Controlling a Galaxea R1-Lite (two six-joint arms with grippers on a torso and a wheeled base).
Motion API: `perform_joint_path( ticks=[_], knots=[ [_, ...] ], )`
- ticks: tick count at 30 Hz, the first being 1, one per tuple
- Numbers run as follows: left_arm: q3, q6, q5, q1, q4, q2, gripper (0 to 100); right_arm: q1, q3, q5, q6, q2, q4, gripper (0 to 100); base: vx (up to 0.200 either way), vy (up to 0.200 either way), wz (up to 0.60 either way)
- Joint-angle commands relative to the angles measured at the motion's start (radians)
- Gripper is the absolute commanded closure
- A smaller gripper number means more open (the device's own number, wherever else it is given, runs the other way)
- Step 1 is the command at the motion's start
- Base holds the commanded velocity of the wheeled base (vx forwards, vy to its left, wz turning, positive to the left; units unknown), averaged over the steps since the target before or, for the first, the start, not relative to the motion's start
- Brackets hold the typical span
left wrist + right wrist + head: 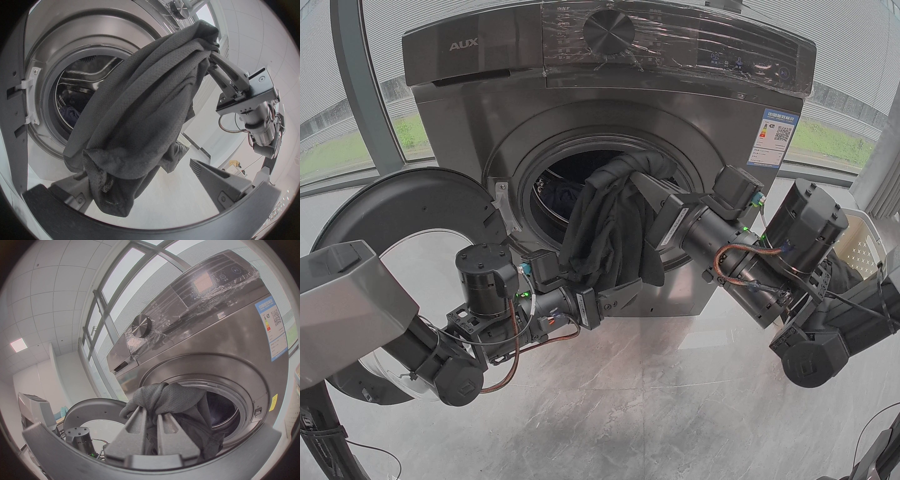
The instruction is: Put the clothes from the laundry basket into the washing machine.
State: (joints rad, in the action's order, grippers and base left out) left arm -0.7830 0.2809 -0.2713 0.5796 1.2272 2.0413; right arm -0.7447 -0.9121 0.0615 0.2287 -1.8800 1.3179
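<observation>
Nearest the lens, the left gripper (626,292) is sitting low before the washer (487,125), below the mouth, with its fingers (218,182) spread wide apart. The garment (606,231), dark grey, is hanging down between those fingers. Its lower fold is lying across one of them in the left wrist view, though I cannot tell whether cloth and finger are touching.

The right gripper (152,413) is holding position at the upper right part of the mouth, its fingers pressing together on a bunched end of the garment. From that grip the cloth is draping down over the lower rim of the mouth and the front panel, so most of it is hanging outside the drum (562,181).

I am noting a dark blue item (70,112) lying inside the drum. The door (406,200) is standing fully open to the left. The basket (862,244), white, is sitting beside the washer on the right, partly behind the right arm.
</observation>
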Motion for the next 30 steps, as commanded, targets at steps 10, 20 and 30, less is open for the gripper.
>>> perform_joint_path(
  ticks=[10,20,30],
  knots=[
    [0.025,-0.008,0.01,0.009,0.026,0.0,100,0.001,-0.007,0.001,0.0,-0.01,0.0,100,0.0,0.0,0.0],
    [0.025,-0.009,0.038,0.008,0.043,0.01,100,0.001,-0.007,0.001,0.0,-0.008,0.0,100,0.0,0.0,0.0],
    [0.113,-0.011,0.027,0.072,0.113,-0.087,100,0.001,0.004,0.006,0.001,-0.047,0.001,100,0.0,0.0,0.0]
  ],
)
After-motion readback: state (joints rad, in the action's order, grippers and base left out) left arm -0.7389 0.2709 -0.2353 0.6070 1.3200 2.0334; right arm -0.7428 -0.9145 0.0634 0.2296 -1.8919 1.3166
